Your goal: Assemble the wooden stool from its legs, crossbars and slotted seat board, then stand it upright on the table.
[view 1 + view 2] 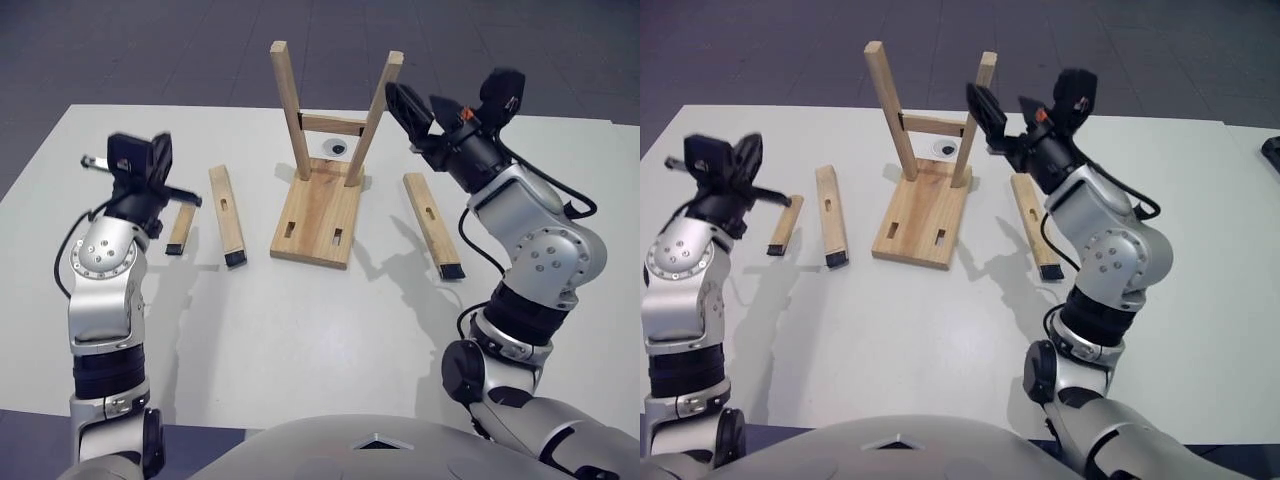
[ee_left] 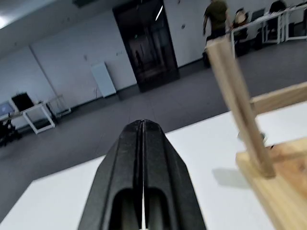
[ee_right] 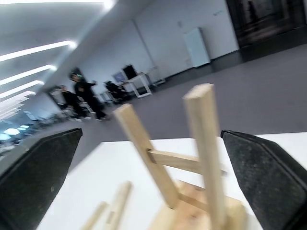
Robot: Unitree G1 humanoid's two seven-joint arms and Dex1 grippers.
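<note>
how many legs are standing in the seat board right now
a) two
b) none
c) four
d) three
a: the left upright leg and the right upright leg stand in the seat board, joined by a crossbar, while the left loose leg and the right loose leg lie flat on the table.
</note>
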